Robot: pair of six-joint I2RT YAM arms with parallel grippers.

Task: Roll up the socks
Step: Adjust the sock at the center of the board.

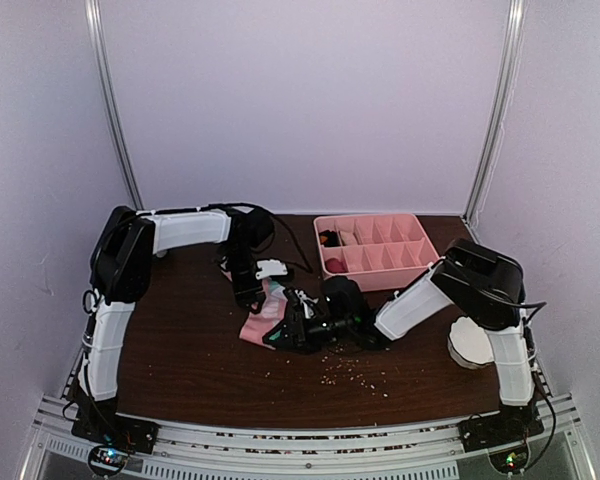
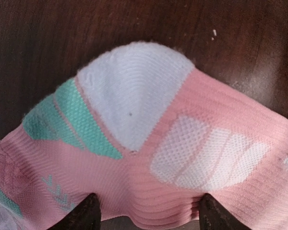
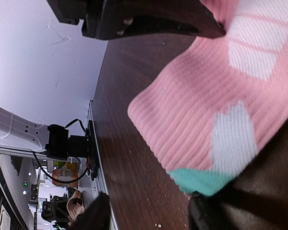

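the pink sock (image 2: 149, 143) lies spread on the table (image 2: 38, 38) near its middle. its white heel and mint patches face up, and no part of it looks turned over on itself, so no rolling shows yet.

the left end effector (image 2: 149, 215) hangs low over one edge of the sock. its jaws stand well apart with the fabric humped between them, released and not yet pinching. the right end effector (image 3: 149, 213) sits at the opposite end, by the mint tip. its jaws are also apart with bare table showing between them, so it holds nothing, though one finger (image 3: 206, 211) is just beside the mint edge, perhaps touching it.

in the top view the two end effectors sit close together at either side of the sock.

something beige and maroon rests in the left compartments of the tray (image 1: 385, 245), well apart from the pink sock. it may be the beige sock (image 1: 336, 262), but it is too small to tell.

my judgement is that the task is near its start. one sock is laid out and flanked for a grasp. left to do are the grip, the roll itself, and whatever is needed with the second sock.
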